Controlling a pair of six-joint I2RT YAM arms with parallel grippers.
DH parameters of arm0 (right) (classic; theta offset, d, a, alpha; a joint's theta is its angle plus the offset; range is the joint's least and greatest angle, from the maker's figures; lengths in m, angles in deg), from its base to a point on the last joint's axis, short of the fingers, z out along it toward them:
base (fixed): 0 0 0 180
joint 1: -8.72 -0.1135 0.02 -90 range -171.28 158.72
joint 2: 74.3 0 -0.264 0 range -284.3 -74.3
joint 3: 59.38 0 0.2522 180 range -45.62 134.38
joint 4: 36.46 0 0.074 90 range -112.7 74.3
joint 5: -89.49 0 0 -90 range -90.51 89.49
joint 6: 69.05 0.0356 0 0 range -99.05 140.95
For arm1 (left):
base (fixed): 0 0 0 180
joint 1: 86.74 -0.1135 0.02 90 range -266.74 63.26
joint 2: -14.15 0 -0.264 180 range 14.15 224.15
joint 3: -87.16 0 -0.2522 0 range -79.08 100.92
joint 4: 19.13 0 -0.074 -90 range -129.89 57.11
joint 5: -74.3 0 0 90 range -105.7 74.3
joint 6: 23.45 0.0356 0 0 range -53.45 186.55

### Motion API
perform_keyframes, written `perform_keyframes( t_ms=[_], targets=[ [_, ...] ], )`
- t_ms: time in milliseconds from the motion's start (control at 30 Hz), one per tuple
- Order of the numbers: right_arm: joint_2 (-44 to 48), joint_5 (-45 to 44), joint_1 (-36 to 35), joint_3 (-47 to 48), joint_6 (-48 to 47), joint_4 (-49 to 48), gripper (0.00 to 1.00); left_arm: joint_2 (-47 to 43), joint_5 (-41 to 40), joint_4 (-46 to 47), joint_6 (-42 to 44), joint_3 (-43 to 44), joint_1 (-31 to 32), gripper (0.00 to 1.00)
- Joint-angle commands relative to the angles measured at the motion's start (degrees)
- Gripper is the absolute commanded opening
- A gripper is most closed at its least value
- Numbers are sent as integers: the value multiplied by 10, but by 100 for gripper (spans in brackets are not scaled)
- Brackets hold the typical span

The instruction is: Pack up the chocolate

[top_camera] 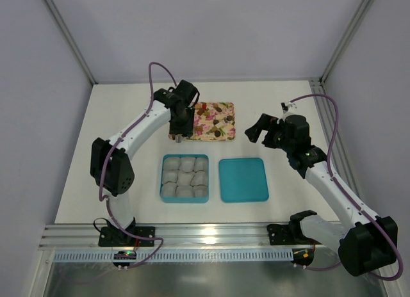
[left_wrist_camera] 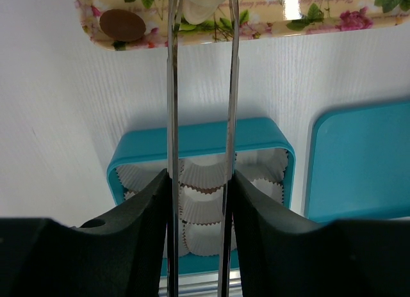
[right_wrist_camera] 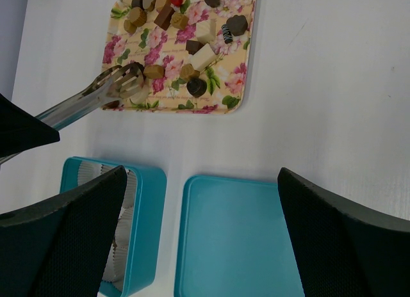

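Note:
The chocolate (right_wrist_camera: 196, 86) lies as several brown, tan, white and red pieces on the pink floral tray (right_wrist_camera: 238, 86), at the table's back middle (top_camera: 214, 121). My left gripper (left_wrist_camera: 198, 182) is shut on metal tongs (left_wrist_camera: 172, 105), one finger pressing each arm. The tongs' tips (right_wrist_camera: 125, 82) reach the tray's near left corner, and a pale rounded piece (left_wrist_camera: 200, 4) shows between them. An oval brown chocolate (left_wrist_camera: 123, 25) lies just left of the tips. My right gripper (right_wrist_camera: 202, 171) hangs open and empty above the bare table to the right of the tray.
A teal box (top_camera: 161, 178) lined with several white paper cups (left_wrist_camera: 205, 204) sits in front of the tray. Its lid (top_camera: 243, 180) lies flat to its right. White walls and metal posts enclose the table; an aluminium rail runs along the near edge.

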Motion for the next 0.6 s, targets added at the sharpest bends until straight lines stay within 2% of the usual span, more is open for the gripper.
perform_keyframes(
  t_ms=[0,567],
  targets=[
    [2,-6,1,9,-1,-14,100,-1,0,13,-3,8,3,40],
    [2,-8,0,8,-2,-13,100,-15,2,-1,-6,37,3,36]
  ],
)
